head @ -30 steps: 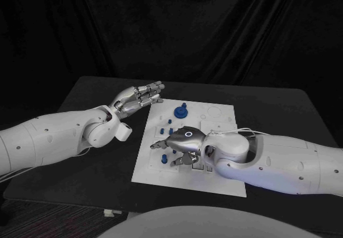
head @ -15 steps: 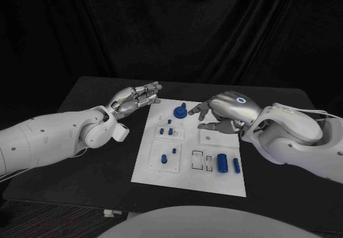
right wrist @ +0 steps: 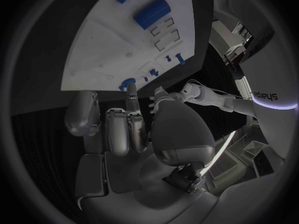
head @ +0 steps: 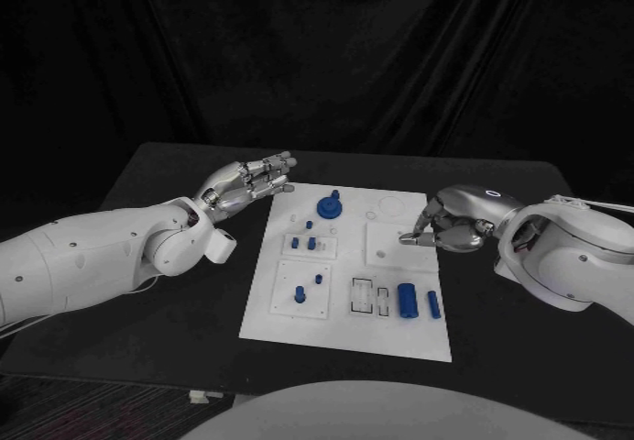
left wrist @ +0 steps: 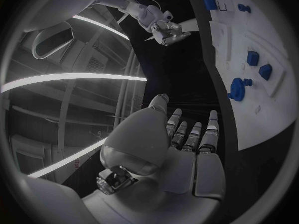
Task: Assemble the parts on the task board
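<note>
The white task board (head: 346, 323) lies mid-table. A blue gear-like part (head: 331, 205) stands near its far edge. Small blue pegs (head: 302, 243) sit left of centre, with one more (head: 300, 294) nearer me. A thick blue cylinder (head: 409, 300) and a slim blue bar (head: 433, 305) lie at the near right. My right hand (head: 449, 225) hovers at the board's right edge, fingers curled in with nothing seen in them (right wrist: 121, 129). My left hand (head: 251, 181) hangs off the board's far left corner, fingers straight and holding nothing (left wrist: 187, 139).
The black table (head: 158, 302) runs wide on both sides of the board. My left forearm (head: 92, 252) lies over its left part and my right forearm (head: 574, 261) over its right part. A dark curtain hangs behind.
My right hand left the board's near middle, swung to the far side by the gear, and now sits at the right edge. The cylinder and bar are uncovered. The left hand stayed put.
</note>
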`<action>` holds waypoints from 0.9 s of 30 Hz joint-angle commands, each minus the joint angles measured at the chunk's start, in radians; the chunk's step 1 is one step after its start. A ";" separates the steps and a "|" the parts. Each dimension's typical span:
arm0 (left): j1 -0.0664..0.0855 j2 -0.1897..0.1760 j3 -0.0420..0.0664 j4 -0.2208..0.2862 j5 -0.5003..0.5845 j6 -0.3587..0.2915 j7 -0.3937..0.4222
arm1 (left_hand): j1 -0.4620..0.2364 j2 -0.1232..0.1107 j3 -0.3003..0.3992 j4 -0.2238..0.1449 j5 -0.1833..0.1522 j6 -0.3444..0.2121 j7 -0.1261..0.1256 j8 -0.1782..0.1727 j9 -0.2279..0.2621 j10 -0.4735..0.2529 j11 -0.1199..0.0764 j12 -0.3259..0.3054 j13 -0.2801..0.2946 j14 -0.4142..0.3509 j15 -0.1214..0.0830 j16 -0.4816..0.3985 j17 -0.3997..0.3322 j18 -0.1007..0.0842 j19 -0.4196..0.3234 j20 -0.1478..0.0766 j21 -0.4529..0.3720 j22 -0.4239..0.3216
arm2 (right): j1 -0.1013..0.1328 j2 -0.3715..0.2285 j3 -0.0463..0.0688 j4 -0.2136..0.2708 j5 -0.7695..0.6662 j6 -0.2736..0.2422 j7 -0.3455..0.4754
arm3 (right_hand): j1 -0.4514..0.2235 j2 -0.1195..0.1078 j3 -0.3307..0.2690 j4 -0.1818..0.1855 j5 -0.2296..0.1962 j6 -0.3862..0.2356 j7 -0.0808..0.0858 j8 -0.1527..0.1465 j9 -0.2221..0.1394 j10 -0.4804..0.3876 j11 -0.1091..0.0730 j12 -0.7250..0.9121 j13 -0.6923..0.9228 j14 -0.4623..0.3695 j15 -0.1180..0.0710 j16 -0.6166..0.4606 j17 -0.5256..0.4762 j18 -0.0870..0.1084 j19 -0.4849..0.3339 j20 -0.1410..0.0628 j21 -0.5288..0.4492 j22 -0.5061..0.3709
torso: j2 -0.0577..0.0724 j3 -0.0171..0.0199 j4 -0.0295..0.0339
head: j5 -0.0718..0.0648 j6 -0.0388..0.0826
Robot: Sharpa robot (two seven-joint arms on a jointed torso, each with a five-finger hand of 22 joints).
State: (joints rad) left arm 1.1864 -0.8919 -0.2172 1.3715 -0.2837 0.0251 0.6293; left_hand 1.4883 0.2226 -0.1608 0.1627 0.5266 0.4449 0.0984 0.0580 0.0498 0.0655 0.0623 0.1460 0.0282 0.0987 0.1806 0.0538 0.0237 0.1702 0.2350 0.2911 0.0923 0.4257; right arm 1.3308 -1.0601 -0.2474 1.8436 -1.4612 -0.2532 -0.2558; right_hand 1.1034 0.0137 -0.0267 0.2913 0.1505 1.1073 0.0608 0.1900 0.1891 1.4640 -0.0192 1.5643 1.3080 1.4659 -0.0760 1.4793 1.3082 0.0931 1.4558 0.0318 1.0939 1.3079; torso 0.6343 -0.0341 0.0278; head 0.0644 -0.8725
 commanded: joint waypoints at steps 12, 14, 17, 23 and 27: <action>-0.005 -0.004 0.001 0.003 0.007 0.003 0.014 | 0.007 0.005 0.004 -0.004 0.006 0.004 -0.003 0.005 0.001 0.002 0.003 0.005 0.001 0.000 -0.002 0.006 0.001 -0.005 0.005 0.000 0.002 -0.004 | -0.060 0.027 0.000 -0.012 0.037 0.269 -0.263 | -0.182 -0.006 0.007 0.001 -0.080 0.098 -0.059 0.203 0.270 0.107 -0.040 0.007 0.263 0.096 -0.048 0.053 0.215 -0.056 0.060 -0.042 0.283 0.215 | 0.000 0.0017 0.0024 | -0.011 0.000; -0.006 -0.004 0.001 0.003 0.007 0.004 0.015 | 0.007 0.005 0.004 -0.004 0.006 0.004 -0.003 0.005 0.001 0.002 0.003 0.005 0.001 0.000 -0.002 0.006 0.001 -0.005 0.005 0.000 0.002 -0.004 | -0.069 0.035 0.000 -0.013 0.037 0.274 -0.273 | -0.188 -0.011 0.014 0.001 -0.083 0.089 -0.059 0.205 0.291 0.107 -0.039 0.007 0.263 0.095 -0.048 0.051 0.212 -0.060 0.064 -0.042 0.306 0.220 | -0.001 0.0012 0.0018 | -0.009 0.000; -0.007 -0.006 0.001 0.003 0.007 0.004 0.015 | 0.007 0.005 0.004 -0.004 0.006 0.004 -0.003 0.005 0.001 0.002 0.003 0.005 0.001 0.000 -0.002 0.006 0.001 -0.005 0.005 0.000 0.002 -0.004 | -0.076 0.045 0.000 -0.016 0.034 0.280 -0.285 | -0.188 -0.019 0.021 0.001 -0.082 0.081 -0.058 0.204 0.308 0.107 -0.039 0.007 0.263 0.095 -0.047 0.048 0.207 -0.066 0.073 -0.042 0.340 0.228 | -0.001 0.0007 0.0018 | -0.009 0.000; -0.010 -0.009 0.001 0.003 0.007 0.005 0.015 | 0.008 0.006 0.006 -0.005 0.007 0.004 -0.003 0.005 0.001 0.002 0.003 0.005 0.001 -0.001 -0.002 0.005 0.001 -0.005 0.004 0.000 0.002 -0.005 | -0.091 0.063 0.000 -0.023 0.030 0.274 -0.298 | -0.189 -0.028 0.030 0.001 -0.082 0.066 -0.055 0.194 0.321 0.107 -0.037 0.007 0.263 0.094 -0.047 0.045 0.203 -0.067 0.073 -0.042 0.348 0.229 | -0.002 0.0005 0.0010 | -0.007 0.000; -0.012 -0.009 0.001 0.003 0.007 0.006 0.014 | 0.008 0.006 0.006 -0.005 0.007 0.004 -0.003 0.005 0.001 0.002 0.003 0.005 0.001 -0.001 -0.002 0.005 0.001 -0.005 0.004 0.000 0.002 -0.005 | -0.098 0.073 0.000 -0.025 0.029 0.269 -0.303 | -0.187 -0.036 0.035 0.000 -0.084 0.059 -0.053 0.186 0.327 0.107 -0.035 0.007 0.263 0.094 -0.047 0.046 0.203 -0.067 0.073 -0.041 0.352 0.229 | -0.002 0.0006 0.0033 | -0.011 0.000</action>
State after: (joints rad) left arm 1.1764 -0.9016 -0.2173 1.3724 -0.2837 0.0255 0.6295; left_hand 1.4882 0.2226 -0.1566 0.1585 0.5266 0.4449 0.0984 0.0580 0.0496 0.0655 0.0622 0.1460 0.0282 0.0987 0.1806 0.0539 0.0237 0.1701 0.2350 0.2911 0.0923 0.4215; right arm 1.2359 -0.9883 -0.2475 1.8191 -1.4283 0.0019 -0.5204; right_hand 0.9183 -0.0133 0.0029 0.2925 0.0689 1.1716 0.0072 0.3793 0.5152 1.4652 -0.0538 1.5684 1.3078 1.4653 -0.1163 1.5274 1.3079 0.0463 1.4651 -0.0055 1.4416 1.3076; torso 0.6324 -0.0335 0.0295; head 0.0564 -0.8725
